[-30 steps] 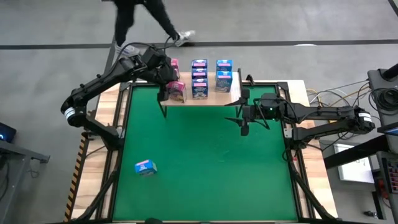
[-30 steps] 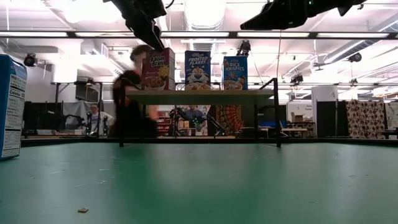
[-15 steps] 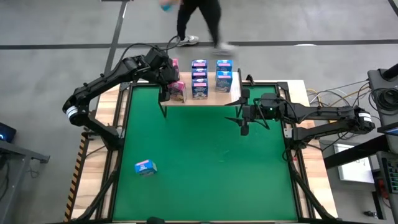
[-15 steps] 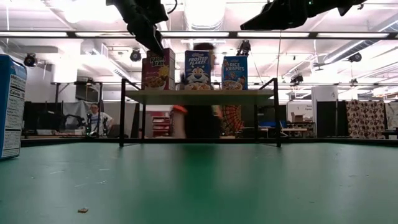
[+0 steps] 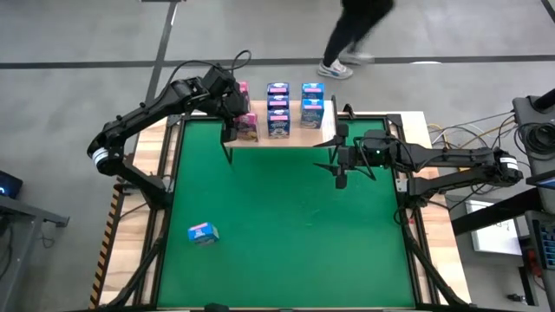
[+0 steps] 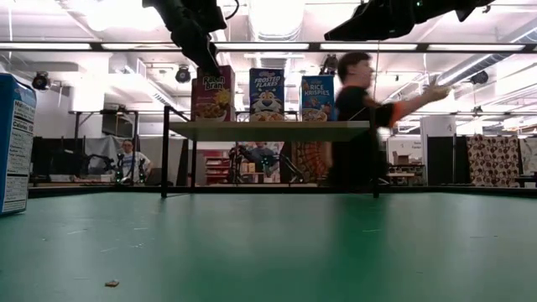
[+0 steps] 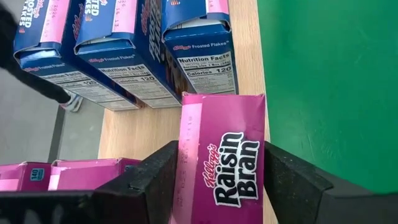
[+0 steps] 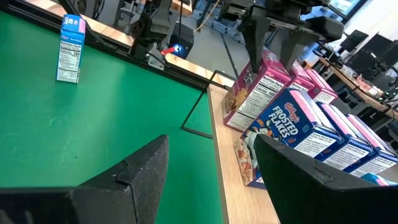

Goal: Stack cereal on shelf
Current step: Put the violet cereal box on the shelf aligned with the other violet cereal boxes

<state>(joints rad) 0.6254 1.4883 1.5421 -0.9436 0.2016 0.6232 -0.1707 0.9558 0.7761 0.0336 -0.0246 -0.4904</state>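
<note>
The shelf stands at the green mat's far edge and carries several cereal boxes, pink ones at its left and blue ones to their right. My left gripper is at the near-left pink Raisin Bran box, which stands upright on the shelf, and is shut on it. One blue box stands alone on the mat near the left. My right gripper hovers open beside the shelf's right end with nothing between its fingers. My left gripper pinches the Raisin Bran box at its top end, one finger on each of two opposite sides. The fingers slant down onto it from above and from the table's far left. The box stands upright with its bottom on the shelf top.
The blue boxes stand in rows to the right of the held box. The shelf's black legs stand on the mat. A person walks past beyond the table's far edge. The mat's middle lies bare.
A person has walked along behind the table's far edge from left to right. The boxes stand as before.
</note>
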